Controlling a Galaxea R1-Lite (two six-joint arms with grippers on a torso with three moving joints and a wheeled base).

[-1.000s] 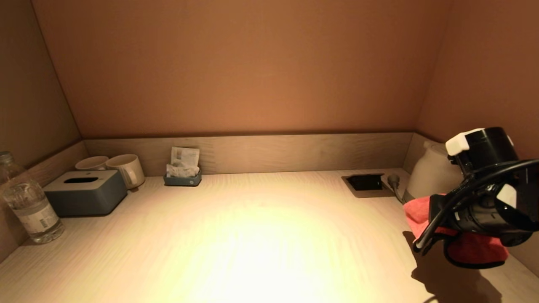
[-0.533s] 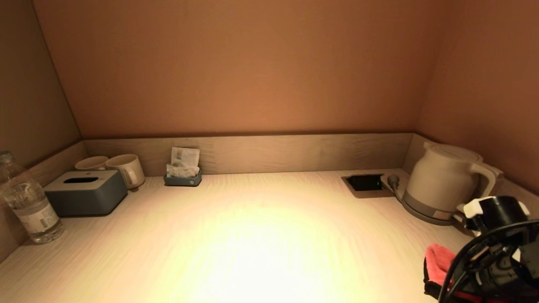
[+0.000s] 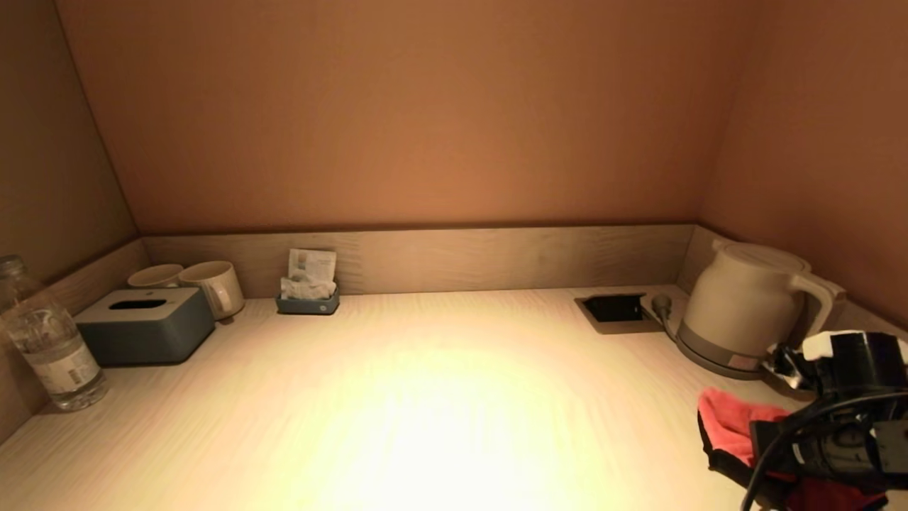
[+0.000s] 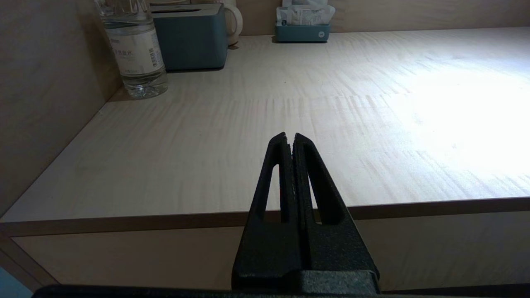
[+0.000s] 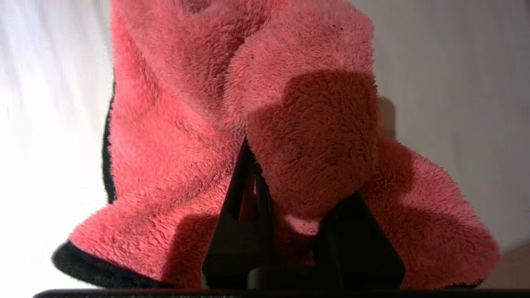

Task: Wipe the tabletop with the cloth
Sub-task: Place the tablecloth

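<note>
A fluffy red cloth (image 3: 731, 429) with a black edge lies bunched on the light wooden tabletop (image 3: 425, 397) at the front right. My right gripper (image 3: 752, 447) is shut on the cloth and holds it low against the surface. In the right wrist view the cloth (image 5: 198, 124) is draped over the gripper (image 5: 298, 182) and hides the fingertips. My left gripper (image 4: 289, 138) is shut and empty. It hangs just off the table's front edge on the left and is out of the head view.
A white kettle (image 3: 745, 305) on its base stands at the back right beside a recessed socket (image 3: 616, 309). A grey tissue box (image 3: 142, 323), two mugs (image 3: 213, 284), a sachet holder (image 3: 307, 301) and a water bottle (image 3: 42, 341) stand at the left. Walls close three sides.
My right arm has dropped from in front of the kettle to the front right corner with the cloth, then shifted slightly left and away. The kettle now shows fully.
</note>
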